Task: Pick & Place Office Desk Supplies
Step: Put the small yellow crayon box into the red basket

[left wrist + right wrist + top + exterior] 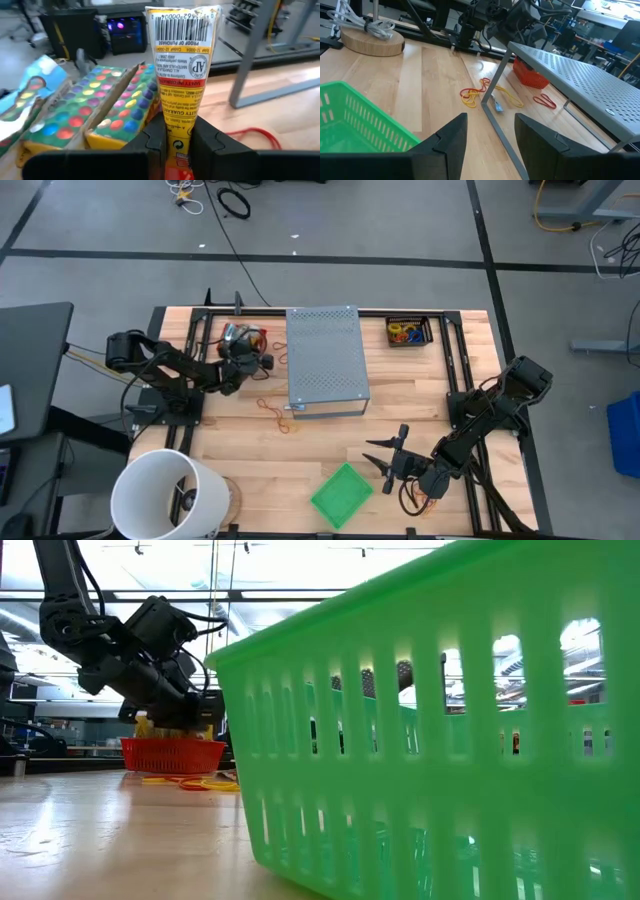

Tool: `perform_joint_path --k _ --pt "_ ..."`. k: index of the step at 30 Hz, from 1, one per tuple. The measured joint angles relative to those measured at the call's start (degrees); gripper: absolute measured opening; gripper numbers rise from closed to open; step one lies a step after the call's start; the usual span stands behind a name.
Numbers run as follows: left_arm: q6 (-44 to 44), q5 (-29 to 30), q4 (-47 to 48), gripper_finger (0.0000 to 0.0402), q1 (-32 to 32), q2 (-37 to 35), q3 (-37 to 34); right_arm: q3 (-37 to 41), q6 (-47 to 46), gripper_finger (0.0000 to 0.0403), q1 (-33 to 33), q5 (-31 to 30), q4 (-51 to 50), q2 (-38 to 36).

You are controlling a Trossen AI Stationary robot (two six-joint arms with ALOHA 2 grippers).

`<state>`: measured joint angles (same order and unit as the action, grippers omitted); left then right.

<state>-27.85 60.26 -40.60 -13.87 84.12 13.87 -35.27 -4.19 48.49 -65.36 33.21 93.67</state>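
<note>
Your left gripper [175, 145] is clamping a yellow-orange packet [181, 65] above the red basket [172, 754]; your right gripper [490, 135] is hovering open beside the green basket [341, 494].

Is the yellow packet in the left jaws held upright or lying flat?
Upright: the yellow packet stands up between the left gripper's shut jaws, barcode end uppermost.

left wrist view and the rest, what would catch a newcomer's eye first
A yellow-orange printed packet stands upright, pinched in the left gripper, barcode end up, beside polka-dot packets at the table's far left. In the low view a green basket fills the foreground near the open right gripper. A grey perforated metal box sits mid-table.
</note>
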Motion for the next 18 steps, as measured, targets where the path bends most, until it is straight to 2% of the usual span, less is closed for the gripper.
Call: perform_joint_path --k 6,11,18 --pt "1.0 2.4 1.0 0.0053 -0.7 0.0 0.0 0.0 0.0 0.0172 0.0 0.0 0.0 0.0" --pt "-3.1 -0.3 6.7 0.0052 -2.3 0.7 0.1 0.0 0.0 0.0172 0.0 0.0 0.0 0.0" --pt "-4.7 -3.3 2.8 0.0052 -2.4 4.4 0.2 0.0 0.1 0.0172 0.0 0.0 0.0 0.0"
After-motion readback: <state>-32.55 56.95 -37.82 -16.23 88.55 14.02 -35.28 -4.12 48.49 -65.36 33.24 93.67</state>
